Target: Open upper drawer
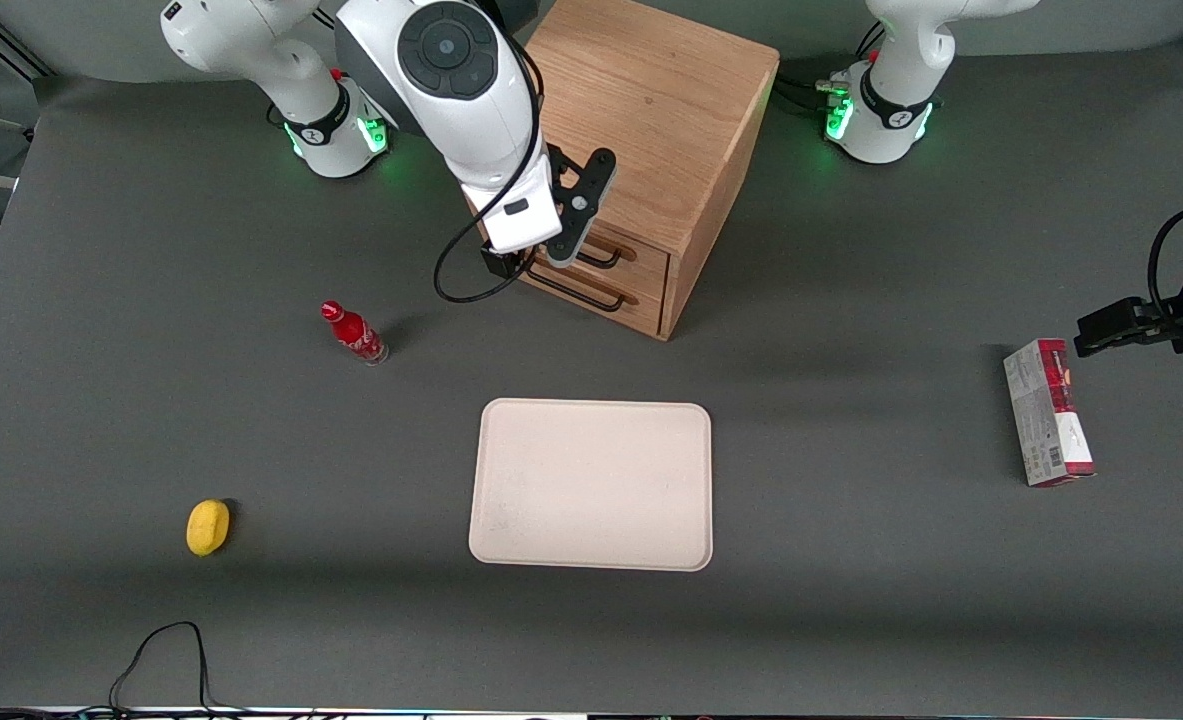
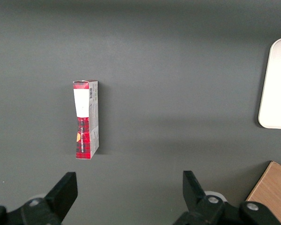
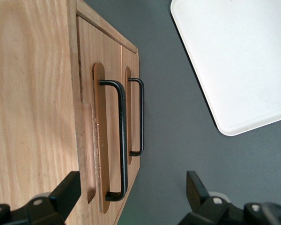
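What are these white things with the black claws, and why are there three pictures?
The white things are robot arms. One picture looks at the table from in front; the other two come from cameras on the arms' wrists. The working arm's gripper is a two-finger claw. It is open, holds nothing, and hangs right in front of the wooden cabinet, close to the upper drawer and its black handle. The drawer looks closed. On the grey table lie a white tray, a red bottle, a yellow lemon-like thing and a small box.
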